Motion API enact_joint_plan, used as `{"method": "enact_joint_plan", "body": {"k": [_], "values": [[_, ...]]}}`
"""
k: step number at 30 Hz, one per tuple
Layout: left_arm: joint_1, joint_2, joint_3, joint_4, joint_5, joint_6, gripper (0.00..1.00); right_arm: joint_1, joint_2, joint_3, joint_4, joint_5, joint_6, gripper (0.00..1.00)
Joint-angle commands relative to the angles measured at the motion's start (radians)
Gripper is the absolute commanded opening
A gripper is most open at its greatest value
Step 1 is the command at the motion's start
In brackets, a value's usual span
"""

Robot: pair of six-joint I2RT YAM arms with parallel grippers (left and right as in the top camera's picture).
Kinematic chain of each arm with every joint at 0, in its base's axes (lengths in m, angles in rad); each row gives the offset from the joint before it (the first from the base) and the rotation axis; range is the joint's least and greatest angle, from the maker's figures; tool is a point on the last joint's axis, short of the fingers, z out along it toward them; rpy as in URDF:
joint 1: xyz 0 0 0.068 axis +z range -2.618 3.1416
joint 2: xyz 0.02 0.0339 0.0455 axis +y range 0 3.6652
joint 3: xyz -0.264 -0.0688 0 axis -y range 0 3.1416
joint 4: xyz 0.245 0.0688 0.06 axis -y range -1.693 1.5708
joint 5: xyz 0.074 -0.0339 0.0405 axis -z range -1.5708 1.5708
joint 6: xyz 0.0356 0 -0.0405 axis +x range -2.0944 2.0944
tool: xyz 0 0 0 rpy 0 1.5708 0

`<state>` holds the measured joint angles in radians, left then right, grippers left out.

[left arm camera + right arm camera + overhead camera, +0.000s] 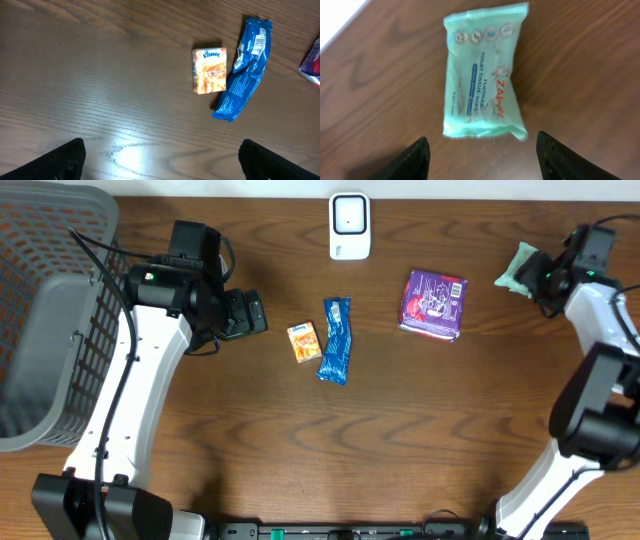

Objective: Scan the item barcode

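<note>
1. The wooden table point(400, 440) has its widest bare stretch in the near half, between the two arms. The far edge runs just behind the scanner point(349, 225).
2. A grey mesh basket point(90, 240) fills the left end. Its mesh walls and solid grey floor are in view.
3. The left gripper point(161, 145) hangs over bare wood with its fingers spread wide and grips nothing. It is near the tissue pack.
4. A purple packet point(434, 303) lies right of centre, well apart from the scanner.
5. A blue wrapper point(337, 340) lies mid-table, its label end toward the far edge.
6. The green wipes pack point(482, 75) lies flat near the far right corner, close to the table edge. The right gripper point(482, 140) hangs above its near end, fingers parted wider than the pack and not touching it.
7. An orange tissue pack point(304, 342) lies just beside the blue wrapper, on its left.
</note>
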<state>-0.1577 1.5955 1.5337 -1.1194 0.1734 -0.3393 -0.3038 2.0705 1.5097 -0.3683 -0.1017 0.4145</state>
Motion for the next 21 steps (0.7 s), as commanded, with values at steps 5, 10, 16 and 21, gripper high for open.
{"method": "enact_joint_plan", "body": {"k": [5, 10, 16, 21], "values": [[0.004, 0.004, 0.005, -0.003, -0.010, 0.006, 0.98, -0.048, 0.142, -0.001, 0.130, -0.126, 0.027, 0.61], [0.004, 0.004, 0.005, -0.003, -0.010, 0.006, 0.98, -0.049, 0.169, -0.001, 0.135, -0.099, -0.003, 0.55], [0.004, 0.004, 0.005, -0.003, -0.010, 0.006, 0.98, -0.049, 0.193, -0.001, 0.184, -0.100, -0.057, 0.60], [0.004, 0.004, 0.005, -0.003, -0.010, 0.006, 0.98, -0.050, 0.193, 0.000, 0.201, -0.118, -0.083, 0.49]]}}
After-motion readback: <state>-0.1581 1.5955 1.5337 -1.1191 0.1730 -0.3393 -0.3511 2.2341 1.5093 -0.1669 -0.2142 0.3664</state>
